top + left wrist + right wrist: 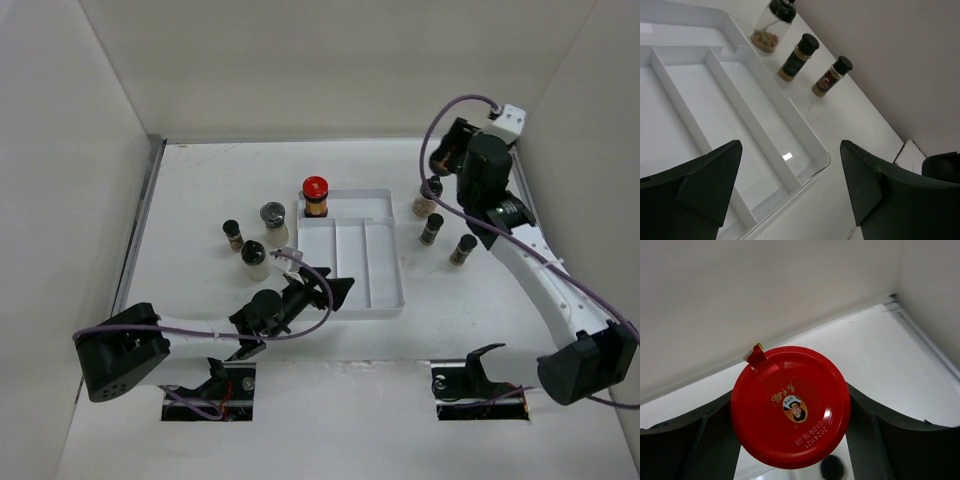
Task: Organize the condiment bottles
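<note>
Left of tray: three bottles stand upright on the white table (190, 200), left of the white plastic divided tray (352, 262). A slim dark jar with black cap (232, 235) is the farthest from it. A pale jar with black cap (255, 259) is nearer to the tray's left wall. A clear shaker with silver top (273, 224) stands a little behind both.
Left gripper: the left gripper (332, 284) hangs over the near left part of the tray, its two black fingers spread wide with nothing between them.
Far left corner of tray: a red-capped amber jar (316, 198) stands upright there (inside the rim or just against it, I cannot tell).
Right of tray: three black-capped bottles stand apart in a loose row. A clear jar with tan filling (428, 197) is the farthest back, then a slim dark bottle (432, 229), then a second slim dark bottle (463, 249) nearest and most to the right.
Right gripper: the right gripper (790, 395) is beyond the tray's far right corner, near the back wall. Its fingers press on both sides of a red-lidded jar (790, 412) and hold it (only the round lid shows).
</note>
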Robot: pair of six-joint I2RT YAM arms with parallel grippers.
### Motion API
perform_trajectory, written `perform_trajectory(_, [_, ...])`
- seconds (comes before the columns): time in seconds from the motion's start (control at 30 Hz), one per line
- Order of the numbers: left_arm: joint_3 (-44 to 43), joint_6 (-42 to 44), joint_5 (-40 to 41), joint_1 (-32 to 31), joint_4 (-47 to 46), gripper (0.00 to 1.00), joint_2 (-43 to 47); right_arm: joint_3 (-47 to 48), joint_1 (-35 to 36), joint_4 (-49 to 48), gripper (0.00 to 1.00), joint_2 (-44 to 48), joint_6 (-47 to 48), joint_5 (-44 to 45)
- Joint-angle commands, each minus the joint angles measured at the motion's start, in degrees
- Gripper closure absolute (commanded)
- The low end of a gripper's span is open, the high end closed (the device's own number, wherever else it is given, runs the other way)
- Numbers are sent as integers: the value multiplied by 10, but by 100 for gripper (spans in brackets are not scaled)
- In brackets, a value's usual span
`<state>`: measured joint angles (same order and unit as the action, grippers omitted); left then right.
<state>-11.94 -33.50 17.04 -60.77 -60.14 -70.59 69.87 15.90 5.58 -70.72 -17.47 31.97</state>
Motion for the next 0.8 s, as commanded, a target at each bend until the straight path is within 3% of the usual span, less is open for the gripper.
perform_trajectory(0.0, [17, 0, 47, 5, -58, 21, 49, 55, 74, -66, 55, -37, 1, -22])
perform_trajectory(0.13, [35, 11, 58, 11, -58, 21, 105, 83, 134, -104, 55, -116, -5, -29])
perform_trajectory(0.4, [64, 19, 91, 36, -38, 21, 193, 153, 182, -138, 55, -274, -20, -45])
perform_trajectory(0.77, [58, 3, 88, 40, -31, 21, 164, 189, 189, -186, 55, -386, -46, -43])
